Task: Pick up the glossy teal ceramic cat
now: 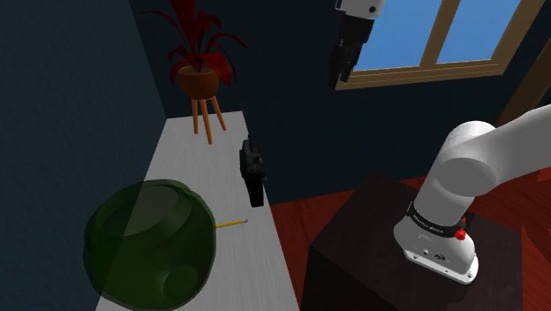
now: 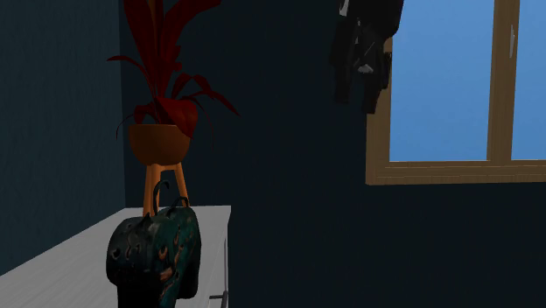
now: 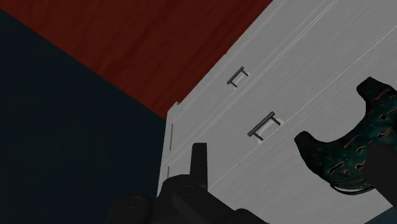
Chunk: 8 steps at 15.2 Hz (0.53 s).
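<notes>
The cat is a dark teal glossy figure with brownish markings, standing near the right edge of a white cabinet top in the shoulder view. In the second exterior view the cat stands in front of a potted plant. My gripper hangs high in the air, well above the cat and off to its right, beyond the cabinet's edge. It is open, its fingers apart with nothing between them. In the wrist view the cat lies far below, close to one fingertip, on the cabinet top.
A red-leaved plant in an orange pot on a three-legged stool stands at the cabinet's far end. A big translucent green ball-like object fills the near end, with a yellow pencil beside it. Drawer handles show on the cabinet front. A window is behind.
</notes>
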Each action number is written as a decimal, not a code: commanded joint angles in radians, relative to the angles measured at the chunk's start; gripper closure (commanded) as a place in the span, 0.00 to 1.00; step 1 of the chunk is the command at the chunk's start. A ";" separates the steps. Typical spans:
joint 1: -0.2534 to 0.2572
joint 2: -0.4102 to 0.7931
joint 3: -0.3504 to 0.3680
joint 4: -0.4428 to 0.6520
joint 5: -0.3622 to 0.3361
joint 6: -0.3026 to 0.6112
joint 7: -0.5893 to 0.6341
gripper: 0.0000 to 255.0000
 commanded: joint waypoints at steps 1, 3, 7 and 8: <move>0.000 0.000 0.000 0.000 0.000 0.000 0.000 0.00; -0.006 0.009 0.054 -0.025 0.036 0.042 0.102 0.00; -0.022 0.055 0.166 -0.049 0.104 0.133 0.305 0.00; -0.027 0.072 0.194 -0.049 0.119 0.157 0.356 0.00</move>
